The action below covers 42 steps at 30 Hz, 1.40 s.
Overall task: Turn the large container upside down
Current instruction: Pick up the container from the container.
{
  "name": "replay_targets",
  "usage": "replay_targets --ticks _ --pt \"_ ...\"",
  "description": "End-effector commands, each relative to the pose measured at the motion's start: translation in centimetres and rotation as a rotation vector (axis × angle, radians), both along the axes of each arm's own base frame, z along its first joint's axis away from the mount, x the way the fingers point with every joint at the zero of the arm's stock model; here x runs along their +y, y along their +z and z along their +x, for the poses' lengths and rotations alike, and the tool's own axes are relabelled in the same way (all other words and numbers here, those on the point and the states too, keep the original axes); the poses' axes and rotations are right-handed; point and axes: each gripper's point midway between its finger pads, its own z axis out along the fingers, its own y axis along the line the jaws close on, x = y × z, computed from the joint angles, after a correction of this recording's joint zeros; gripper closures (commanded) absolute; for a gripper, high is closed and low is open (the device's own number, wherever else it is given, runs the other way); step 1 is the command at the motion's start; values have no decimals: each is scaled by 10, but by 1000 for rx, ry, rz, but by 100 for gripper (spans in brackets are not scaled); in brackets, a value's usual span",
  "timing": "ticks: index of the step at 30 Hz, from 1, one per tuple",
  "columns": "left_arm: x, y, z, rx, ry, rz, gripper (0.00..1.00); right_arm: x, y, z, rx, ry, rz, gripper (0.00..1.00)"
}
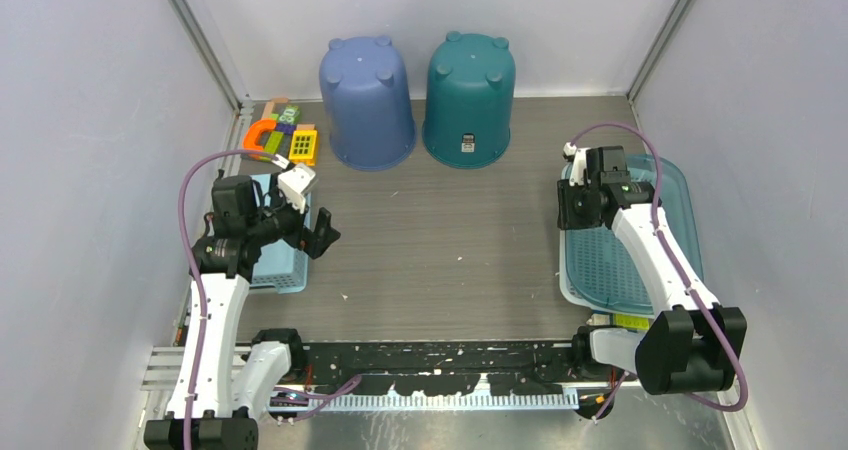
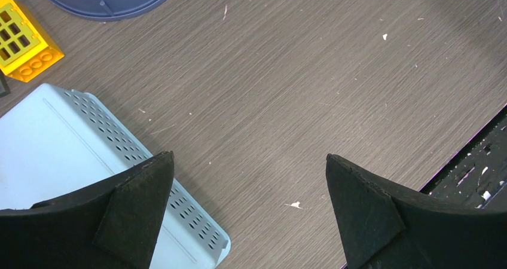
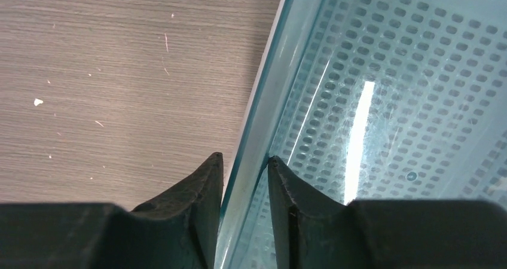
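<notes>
The large container is a teal perforated basket [image 1: 612, 262] standing open side up at the right of the table. My right gripper [image 1: 568, 206] is at its left rim, near the far corner. In the right wrist view the gripper [image 3: 245, 158] is closing on that rim [image 3: 263, 119], one finger outside over the table and one inside over the basket's floor [image 3: 388, 101]. My left gripper [image 1: 318, 232] is open and empty, held above the table beside a small light blue basket [image 1: 275, 267]. In the left wrist view [image 2: 250, 158] bare wood shows between its fingers.
The small light blue basket [image 2: 60, 143] lies bottom up at the left. A purple-blue bucket [image 1: 367, 105] and a teal bucket [image 1: 469, 100] stand upside down at the back. Coloured toy blocks [image 1: 280, 135], one yellow [image 2: 21, 39], lie at the back left. Walls close both sides.
</notes>
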Motion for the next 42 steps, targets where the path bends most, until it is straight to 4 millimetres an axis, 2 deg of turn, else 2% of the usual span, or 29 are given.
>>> replay_targets --ticks 1,15,22,24,31,42 --pt "-4 9 3 -45 -19 -13 0 2 10 6 -38 -7 23 65" --pt "-4 8 4 -45 -19 -12 0 -6 38 -2 -91 -19 -17 99" --pt "-4 9 5 -46 -20 -13 0 -12 63 -5 -136 -32 -47 99" --pt "-4 9 5 -45 -19 -13 0 -21 73 -6 -162 -62 -88 99" --pt "-4 8 5 -44 -21 -12 0 -34 105 -8 -247 -100 -146 99" --pt "-4 9 5 -46 -19 -12 0 -37 148 -11 -352 -129 -145 99"
